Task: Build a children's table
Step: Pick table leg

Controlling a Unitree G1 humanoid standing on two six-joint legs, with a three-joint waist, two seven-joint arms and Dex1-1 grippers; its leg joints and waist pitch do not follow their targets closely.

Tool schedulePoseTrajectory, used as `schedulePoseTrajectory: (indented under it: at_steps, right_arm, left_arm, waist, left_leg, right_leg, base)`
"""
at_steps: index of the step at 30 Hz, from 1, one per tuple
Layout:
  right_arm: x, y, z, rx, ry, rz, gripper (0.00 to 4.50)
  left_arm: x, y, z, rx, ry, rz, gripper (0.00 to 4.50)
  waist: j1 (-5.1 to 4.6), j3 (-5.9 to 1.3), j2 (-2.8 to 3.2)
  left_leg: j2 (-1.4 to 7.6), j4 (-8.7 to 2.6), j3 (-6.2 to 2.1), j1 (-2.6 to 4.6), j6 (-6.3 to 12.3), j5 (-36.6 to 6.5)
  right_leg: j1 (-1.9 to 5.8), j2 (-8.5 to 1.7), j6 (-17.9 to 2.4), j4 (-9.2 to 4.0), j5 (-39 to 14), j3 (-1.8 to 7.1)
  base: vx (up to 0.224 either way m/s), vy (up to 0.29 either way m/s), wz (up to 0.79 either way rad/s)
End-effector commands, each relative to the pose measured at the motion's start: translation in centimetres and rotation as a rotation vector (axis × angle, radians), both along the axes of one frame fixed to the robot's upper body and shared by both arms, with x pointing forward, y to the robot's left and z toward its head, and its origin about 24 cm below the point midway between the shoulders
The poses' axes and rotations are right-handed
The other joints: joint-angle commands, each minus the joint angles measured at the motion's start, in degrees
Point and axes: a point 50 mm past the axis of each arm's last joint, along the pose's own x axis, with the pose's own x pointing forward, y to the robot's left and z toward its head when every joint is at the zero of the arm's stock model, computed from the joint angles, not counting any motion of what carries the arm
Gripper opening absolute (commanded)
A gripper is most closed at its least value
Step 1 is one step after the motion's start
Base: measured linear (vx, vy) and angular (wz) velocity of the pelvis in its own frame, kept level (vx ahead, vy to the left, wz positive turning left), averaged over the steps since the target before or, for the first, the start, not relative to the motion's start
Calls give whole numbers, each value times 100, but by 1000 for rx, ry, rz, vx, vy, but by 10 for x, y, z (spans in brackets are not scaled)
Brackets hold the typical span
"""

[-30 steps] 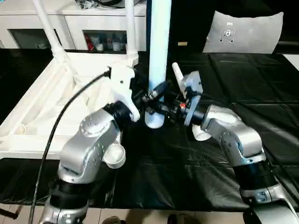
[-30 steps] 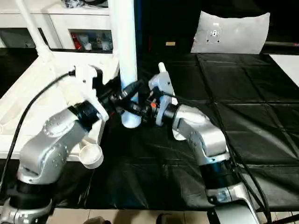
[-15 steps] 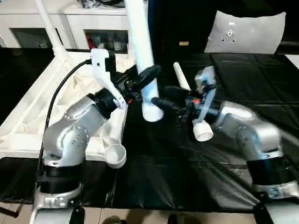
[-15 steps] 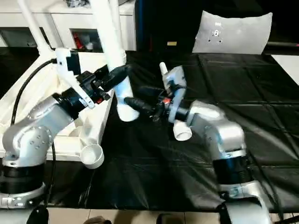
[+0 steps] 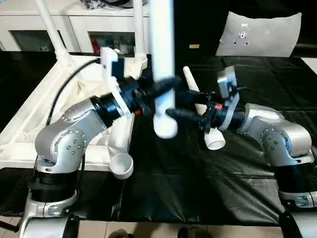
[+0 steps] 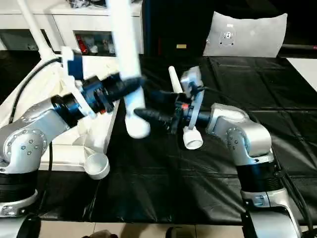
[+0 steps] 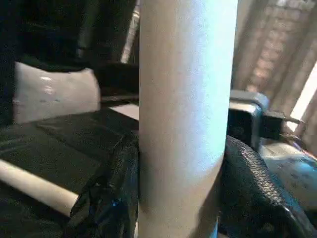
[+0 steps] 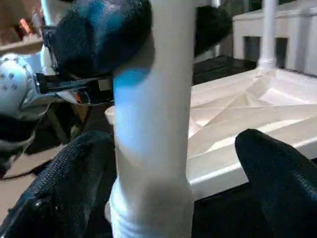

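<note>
The left pincer (image 5: 159,89) is clamped on a white table leg (image 5: 162,59), its two black fingers (image 7: 247,193) pressed against either side of the round shaft. The leg stands nearly upright, its lower end (image 5: 165,128) hanging free above the black-covered desk (image 5: 198,173). The right pincer (image 5: 184,105) stands just beside that leg with its jaws spread wide — one finger (image 5: 183,115) reaches toward the leg's lower part, but neither finger grips it. Behind the right pincer, another white leg (image 5: 190,85) lies on the black cover, and its white cup-shaped near end sits under the right wrist. To the left lies the upturned white tabletop (image 5: 44,114), ribbed side up — two legs (image 5: 49,29) already stand in its far corner sockets, while the near corner socket (image 5: 122,165) is open. A white cabinet (image 5: 74,25) stands beyond it.
</note>
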Motion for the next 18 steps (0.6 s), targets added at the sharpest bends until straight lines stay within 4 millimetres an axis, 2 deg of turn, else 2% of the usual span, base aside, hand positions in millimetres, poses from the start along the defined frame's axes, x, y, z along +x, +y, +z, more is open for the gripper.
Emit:
schedulePoseTrajectory:
  at_steps: [1,8,10,12,18]
  right_arm:
    - [-3,4,7,-16,-41,43,445]
    - [-1,10,1,-57,-22,61,445]
    - [0,10,0,-54,-13,59,412]
    - [0,11,-1,-53,-5,66,408]
    - [-2,12,-3,-51,10,91,356]
  left_arm:
    - [-6,-6,8,16,-51,-59,191]
    - [-9,-13,6,86,-91,-112,191]
    - [-9,-14,5,98,-101,-115,191]
    - [-10,-14,4,109,-109,-118,191]
    - [-7,-13,4,125,-128,-104,191]
  waist:
    - [3,-403,-44]
    - [-4,-409,-39]
    - [-4,-423,-53]
    - [-1,-424,-44]
    - [4,-438,-47]
  left_leg:
    - [135,-414,78,-19,335,-680]
    - [127,-410,80,-20,282,-679]
    - [126,-403,83,-19,272,-654]
    - [130,-406,81,-22,284,-615]
    - [136,-396,85,-25,306,-533]
  right_leg:
    - [377,-348,-869,-438,-2305,224]
    - [383,-340,-820,-443,-2355,225]
    - [390,-340,-833,-441,-2308,225]
    - [393,-337,-852,-426,-2222,226]
    - [407,-340,-963,-400,-1967,230]
  base:
    - [0,0,0]
    - [0,0,0]
    - [0,0,0]
    - [0,0,0]
    - [0,0,0]
